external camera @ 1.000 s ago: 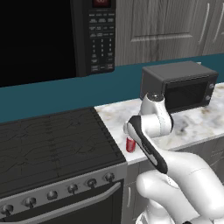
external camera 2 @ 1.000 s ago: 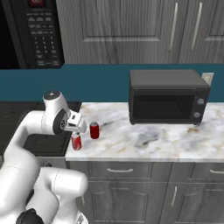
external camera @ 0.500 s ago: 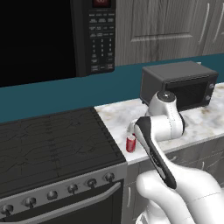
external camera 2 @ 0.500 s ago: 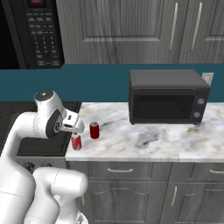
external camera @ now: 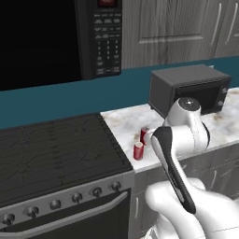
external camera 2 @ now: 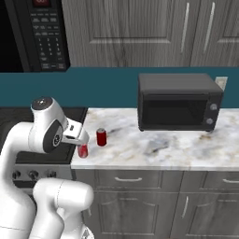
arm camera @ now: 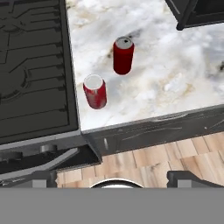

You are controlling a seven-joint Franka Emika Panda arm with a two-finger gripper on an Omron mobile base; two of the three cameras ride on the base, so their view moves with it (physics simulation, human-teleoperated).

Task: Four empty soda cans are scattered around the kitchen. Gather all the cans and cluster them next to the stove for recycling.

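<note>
From the left base view, you have two red soda cans standing on the marble counter (external camera: 122, 122) just beside the stove (external camera: 51, 149): the nearer can (external camera: 138, 151) sits close to the front edge, the farther can (external camera: 144, 134) just behind it, partly hidden by the arm. The arm's white elbow and forearm fill the space directly in front of them, so any sweep of that link toward the stove can knock the nearer can off the edge or onto the grates.

From the right base view, the two cans stand near each other but apart; the nearer can (external camera 2: 83, 151) sits just under the wrist flange, the farther can (external camera 2: 101, 137) stands free. The countertop microwave (external camera 2: 179, 101) is well apart to the right and poses little risk. The danger here, as I judge it, is the wrist passing low over the nearer can as you pull away.

From the hand view, you look down on both cans, the nearer can (arm camera: 95, 91) just beside the stove's side edge (arm camera: 70, 78), the farther can (arm camera: 123, 55) further in on the marble. The gripper (arm camera: 112, 177) hangs off the counter's front over the wood floor (arm camera: 175, 153), jaws spread as wide as they go and holding nothing. Only two cans are here, so I judge two remain to fetch; when you bring the next, set it clear of these, or a crowded drop topples the cluster
</note>
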